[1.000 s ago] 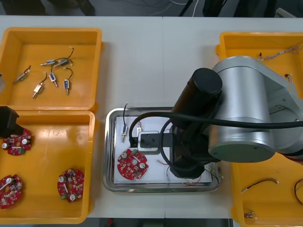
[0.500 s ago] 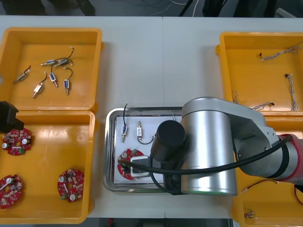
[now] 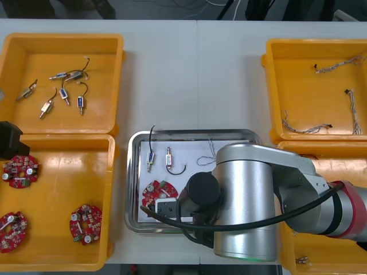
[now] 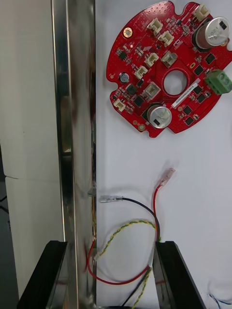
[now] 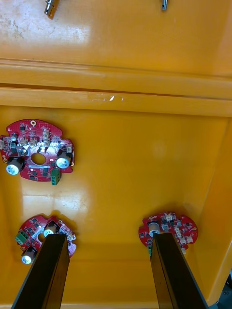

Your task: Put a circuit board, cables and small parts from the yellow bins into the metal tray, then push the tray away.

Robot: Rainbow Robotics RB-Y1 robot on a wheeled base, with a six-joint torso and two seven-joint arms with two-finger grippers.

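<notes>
The metal tray (image 3: 133, 172), white inside, holds a round red circuit board (image 3: 152, 192), two small metal parts (image 3: 150, 160) and a twisted blue and white cable (image 3: 206, 157). My right arm (image 3: 246, 212) covers the tray's near right part. In the right wrist view my right gripper (image 4: 108, 275) is open and straddles the tray's shiny wall (image 4: 75, 120): one finger (image 4: 48, 275) outside, the other over the white floor. Red, yellow and black cables (image 4: 130, 231) lie between the fingers, and the board (image 4: 169, 67) lies beyond them. My left gripper (image 5: 106, 270) hangs open over the near left bin.
Three circuit boards (image 3: 20, 171) lie in the near left yellow bin (image 3: 57, 183). The far left bin (image 3: 63, 51) holds several small metal parts (image 3: 63, 94). Cables (image 3: 304, 129) lie in the far right bin (image 3: 309, 74). Bare table stretches beyond the tray.
My right arm has swung toward the tray's near edge, uncovering the tray's far part and the blue and white cable. The left arm has not moved.
</notes>
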